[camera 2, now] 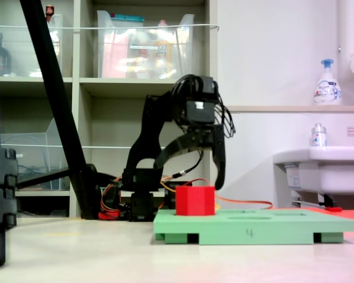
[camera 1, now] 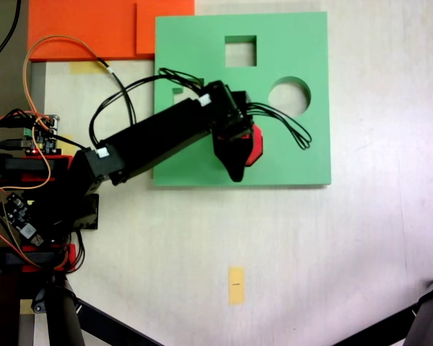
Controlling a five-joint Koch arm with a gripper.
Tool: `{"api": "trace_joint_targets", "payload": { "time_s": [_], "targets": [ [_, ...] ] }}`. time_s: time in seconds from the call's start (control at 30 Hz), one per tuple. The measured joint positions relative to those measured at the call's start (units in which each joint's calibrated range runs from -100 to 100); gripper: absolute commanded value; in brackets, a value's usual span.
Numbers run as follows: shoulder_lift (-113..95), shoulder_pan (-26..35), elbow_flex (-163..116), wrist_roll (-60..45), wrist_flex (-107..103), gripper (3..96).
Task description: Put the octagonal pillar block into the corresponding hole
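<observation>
Red foam marks the octagonal pillar block, which stands upright on the green foam board in the lower middle of the second exterior view; whether it is seated in its cutout or merely resting on top cannot be told from that side. In the first exterior view the block shows only as a red sliver beside the arm's head, at the centre of the frame, so the corresponding hole is hidden beneath. The square cutout and round cutout lie open in the upper right. The gripper hangs above the block with its jaws spread wide, touching nothing. The placing step looks near its end; next I would lift clear and check that the block sits flush.
</observation>
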Motion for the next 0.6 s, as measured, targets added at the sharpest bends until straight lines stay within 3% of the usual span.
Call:
{"api": "trace_joint_targets", "payload": {
  "time_s": [0.23,0.4,0.6],
  "targets": [
    [-6.6,-0.2,-0.4,-0.1,0.0,82.4],
    [-25.3,-0.6,1.7,-1.9,0.0,57.5],
    [-52.9,-3.6,3.6,-12.8,0.2,54.4]
  ]
}}
